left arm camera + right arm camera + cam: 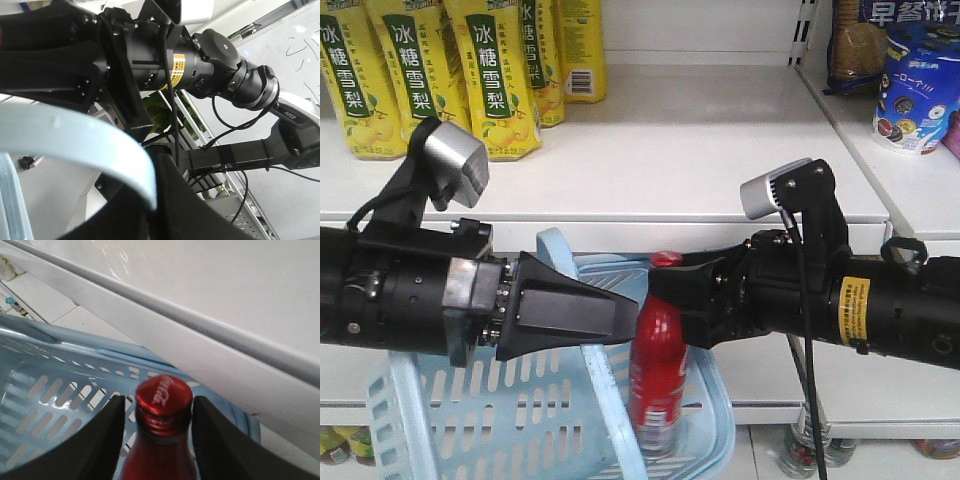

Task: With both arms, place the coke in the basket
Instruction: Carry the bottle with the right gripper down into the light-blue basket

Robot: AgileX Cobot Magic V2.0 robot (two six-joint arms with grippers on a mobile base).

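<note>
The coke (pixel 657 370) is a slim all-red bottle that stands upright inside the right end of the light blue basket (pixel 470 410). My right gripper (pixel 665 295) reaches in from the right and closes on its neck just under the red cap. In the right wrist view the cap of the coke (pixel 165 400) sits between my right gripper's (pixel 159 405) two black fingers, over the slotted wall of the basket (pixel 60 390). My left gripper (pixel 625 315) is shut on the basket's swing handle (pixel 555 250). The handle (pixel 75 135) curves through my left gripper (pixel 155 200).
Yellow-green drink cartons (pixel 430 70) stand on the white shelf behind, with a blue tub (pixel 920 90) on the right-hand shelf. The shelf's front edge (pixel 650 215) runs just above both arms. Bottles sit on the lower shelf. The right arm (pixel 200 65) fills the left wrist view.
</note>
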